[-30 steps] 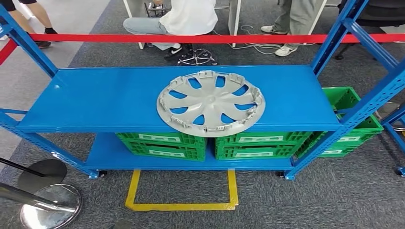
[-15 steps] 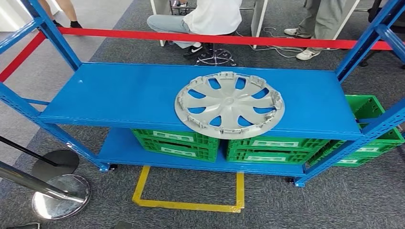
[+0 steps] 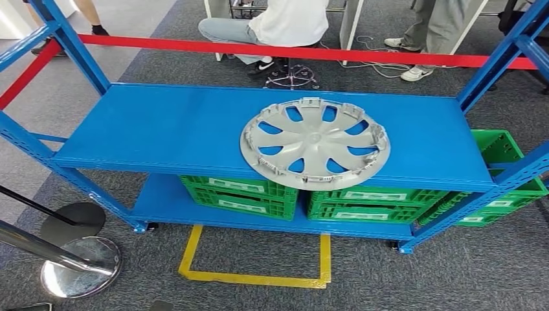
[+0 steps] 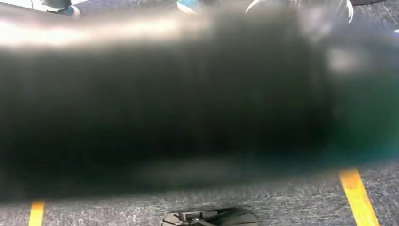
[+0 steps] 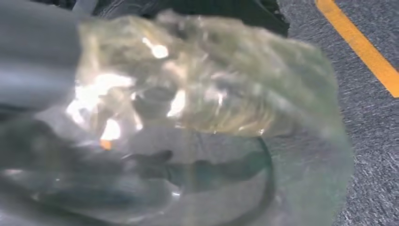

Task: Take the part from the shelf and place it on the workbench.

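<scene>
**Hubcap lying on the top shelf, hands unreadable**

Nearest you, a yellow floor marking point(image 3: 252, 259) is framing the carpet in front of the rack, with chrome stanchion bases point(image 3: 81, 267) sitting off to the left. Green crates point(image 3: 304, 197) are sitting on the lower shelf. Above them, the grey hubcap point(image 3: 315, 142) is lying flat on the blue shelf point(image 3: 162, 129), right of centre, its near edge reaching the front lip. Beyond, a red barrier tape point(image 3: 311, 52) is running across, and people point(image 3: 285, 26) are sitting and standing behind it. Both wrist views are blurring badly, so you cannot tell how either hand's fingers are set.
</scene>
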